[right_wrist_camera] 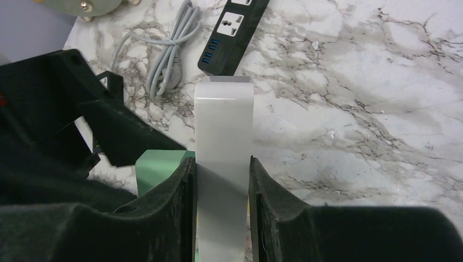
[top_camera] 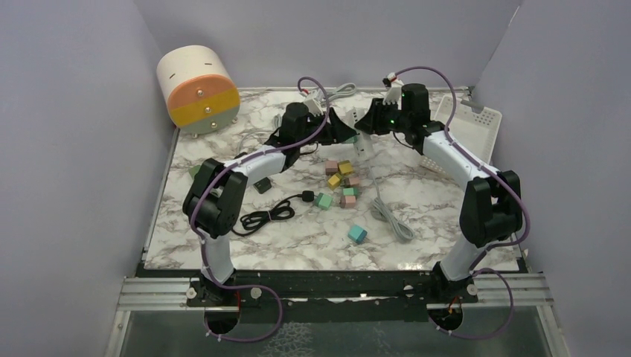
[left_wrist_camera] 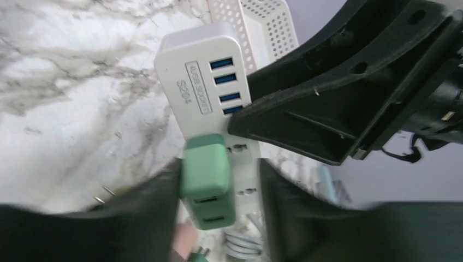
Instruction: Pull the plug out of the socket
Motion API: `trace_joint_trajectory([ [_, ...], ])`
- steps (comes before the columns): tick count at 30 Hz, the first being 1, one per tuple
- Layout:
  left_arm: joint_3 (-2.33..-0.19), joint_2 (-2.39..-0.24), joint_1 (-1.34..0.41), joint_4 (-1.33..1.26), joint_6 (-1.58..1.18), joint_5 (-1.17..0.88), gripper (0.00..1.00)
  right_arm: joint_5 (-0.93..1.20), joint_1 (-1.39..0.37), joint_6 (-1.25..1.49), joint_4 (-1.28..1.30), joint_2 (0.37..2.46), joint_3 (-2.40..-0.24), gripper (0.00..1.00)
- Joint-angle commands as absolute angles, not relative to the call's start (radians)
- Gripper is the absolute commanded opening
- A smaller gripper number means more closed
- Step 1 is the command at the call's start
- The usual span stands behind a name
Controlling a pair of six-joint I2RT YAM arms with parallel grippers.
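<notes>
Marble-patterned tabletop [top_camera: 446,216] enclosed by plain grey walls forms the setting, and toward its far middle a white power strip [left_wrist_camera: 191,71] is held up between the two arms. The green plug [left_wrist_camera: 205,169] is seen seated against the strip's socket face, just below the blue USB ports, so the pull is judged not yet made. The strip is clamped across its thickness by the right gripper [right_wrist_camera: 221,164], one pad pressed to its socket face and the other to its back. The left gripper [left_wrist_camera: 219,169] is set around the plug with its fingers parted: one finger lies at the plug's edge, while a strip of white shows beside the other, so no firm grip is read. Closing and pulling appear to be left. Farther off, a black power strip [right_wrist_camera: 235,33], a grey cable [right_wrist_camera: 169,60] and coloured blocks [top_camera: 341,182] lie on the table. The plug's prongs are hidden, the left fingers are blurred, and from above the plug is masked by the grippers.
</notes>
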State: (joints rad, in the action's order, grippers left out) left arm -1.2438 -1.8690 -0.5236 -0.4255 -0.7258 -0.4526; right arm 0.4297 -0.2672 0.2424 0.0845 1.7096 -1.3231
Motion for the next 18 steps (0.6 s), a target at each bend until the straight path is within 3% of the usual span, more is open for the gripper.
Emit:
trace_joint_trajectory([
  [1,-1.310,-1.931,-0.525,-0.476,-0.761,-0.490,0.06,0.483,-0.267,0.238,0.088,1.653,-1.360,0.01],
  [2,-1.304,-1.940,-0.523,-0.485,-0.785,-0.484,0.00,0.483,-0.267,0.239,0.090,1.650,-1.362,0.01],
  [12,-1.207,-1.901,-0.498,-0.508,-0.815,-0.456,0.00,0.388,-0.267,0.232,0.095,1.640,-1.360,0.01],
  [18,-1.103,-1.808,-0.431,-0.491,-0.765,-0.444,0.00,-0.071,-0.275,0.120,0.067,1.575,-1.328,0.01],
])
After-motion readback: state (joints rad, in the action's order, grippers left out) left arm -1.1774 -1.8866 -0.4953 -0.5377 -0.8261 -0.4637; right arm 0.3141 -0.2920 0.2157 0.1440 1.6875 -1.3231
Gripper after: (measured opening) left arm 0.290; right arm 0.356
